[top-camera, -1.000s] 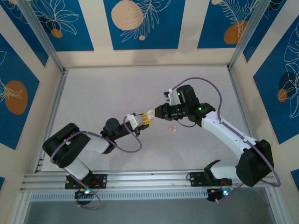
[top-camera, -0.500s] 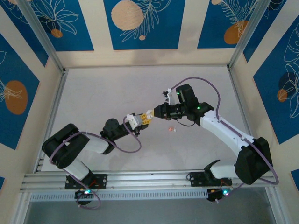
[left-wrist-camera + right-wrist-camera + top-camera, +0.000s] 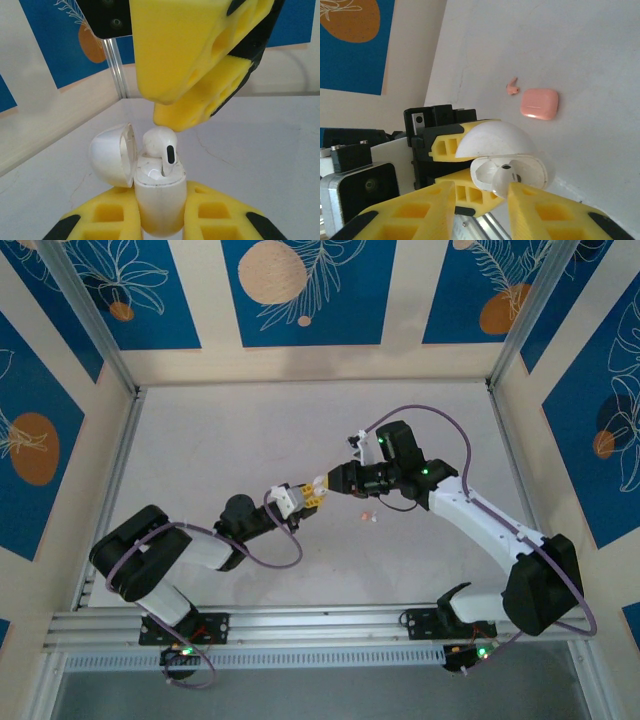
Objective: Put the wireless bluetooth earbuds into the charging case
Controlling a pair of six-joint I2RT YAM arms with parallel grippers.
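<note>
My left pincer [image 3: 160, 224] clamps the open white charging case [image 3: 159, 197] at six o'clock, the earbud [image 3: 161, 144] half-seated inside. My right pincer [image 3: 481, 202] stands part-open and empty at twelve. Likely light and slick: I'd press its domed head

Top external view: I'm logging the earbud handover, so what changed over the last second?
The right hand opened a little wider; its fingers stand apart over the white earbud resting in the open white case. The left hand kept its grip on the case, and the pink case on the table stayed put.
</note>
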